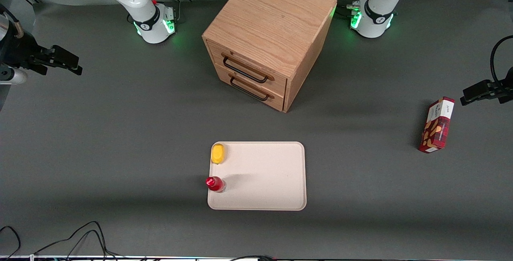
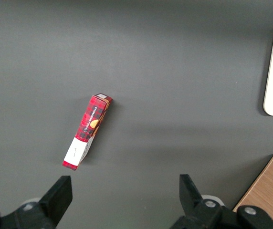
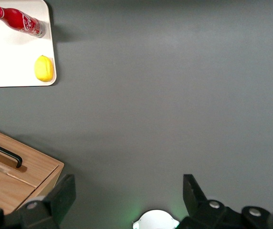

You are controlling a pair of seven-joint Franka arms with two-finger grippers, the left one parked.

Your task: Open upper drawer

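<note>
The oak cabinet [image 1: 272,24] stands on the grey table between the two arm bases. Its upper drawer [image 1: 276,79] is shut, with a long black bar handle [image 1: 244,69] across its light wood front. The lower drawer [image 1: 240,92] under it is shut too. My right gripper [image 1: 78,63] is open and empty. It hangs above the table, well away from the cabinet toward the working arm's end. In the right wrist view the gripper [image 3: 127,198] is wide open over bare table. A corner of the cabinet [image 3: 36,169] shows there with one black handle [image 3: 3,152]; I cannot tell which drawer's.
A cream tray [image 1: 264,177] lies nearer the front camera than the cabinet. It holds a yellow lemon [image 1: 218,153] and a red bottle [image 1: 215,183]. A red box [image 1: 437,125] lies toward the parked arm's end. Cables [image 1: 80,237] trail at the table's near edge.
</note>
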